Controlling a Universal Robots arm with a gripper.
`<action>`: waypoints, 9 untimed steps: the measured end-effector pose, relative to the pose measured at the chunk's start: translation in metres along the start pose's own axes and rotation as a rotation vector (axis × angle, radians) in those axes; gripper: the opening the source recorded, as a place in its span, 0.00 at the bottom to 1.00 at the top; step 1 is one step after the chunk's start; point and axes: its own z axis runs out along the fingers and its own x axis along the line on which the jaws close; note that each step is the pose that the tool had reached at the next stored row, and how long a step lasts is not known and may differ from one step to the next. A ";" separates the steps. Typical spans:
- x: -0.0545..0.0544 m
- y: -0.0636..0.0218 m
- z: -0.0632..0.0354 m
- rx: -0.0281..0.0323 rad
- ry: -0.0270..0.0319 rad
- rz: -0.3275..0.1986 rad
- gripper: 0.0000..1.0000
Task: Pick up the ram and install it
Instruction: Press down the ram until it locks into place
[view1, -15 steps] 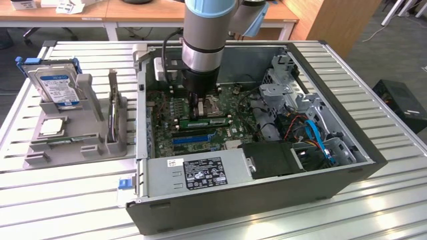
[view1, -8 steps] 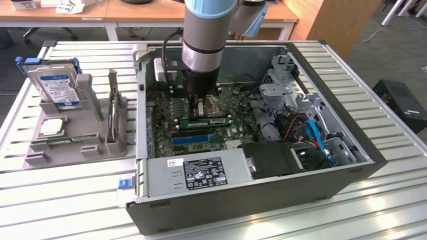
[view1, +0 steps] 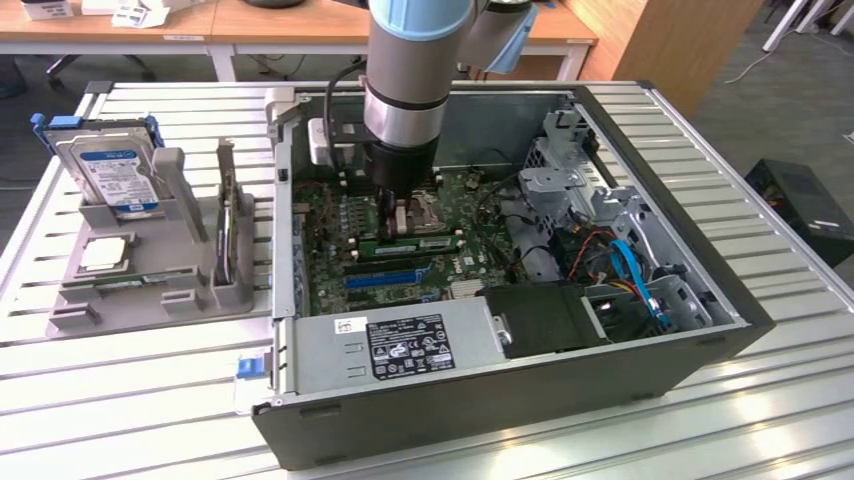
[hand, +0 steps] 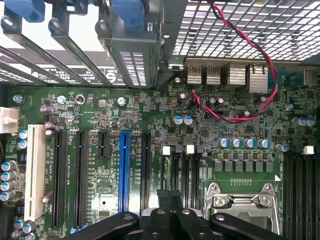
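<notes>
Finding the ram lying lengthwise along a memory slot on the motherboard, just beside the processor socket, inside the open computer case. Seems already out of its holder and placed in the slot; cannot tell whether fully pressed home or whether the end clips have latched. Judging the pick-up done and the seating either under way or just finished.

Seeing the gripper down in the case directly over the stick near one end, jaws clenched together with nothing between them. Cannot tell whether touching the top edge or stopped just above it. From the wrist, showing the same clenched fingertips above black slots with white clips.

Looking into the case beyond the board: a labelled power supply along the near wall, a metal drive cage on the exterior view's right, and blue cables trailing beside it.

Turning to the grey parts holder on the slatted table, at the exterior view's left: a hard drive standing upright, a square processor chip lying flat, and an expansion card standing on edge.
</notes>
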 end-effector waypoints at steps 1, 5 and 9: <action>0.000 0.0000 0.0000 0.0000 -0.0001 0.000 0.11; 0.000 0.0000 0.0007 0.0000 -0.0003 0.000 0.11; 0.000 0.0000 0.0015 -0.0001 -0.0002 0.000 0.11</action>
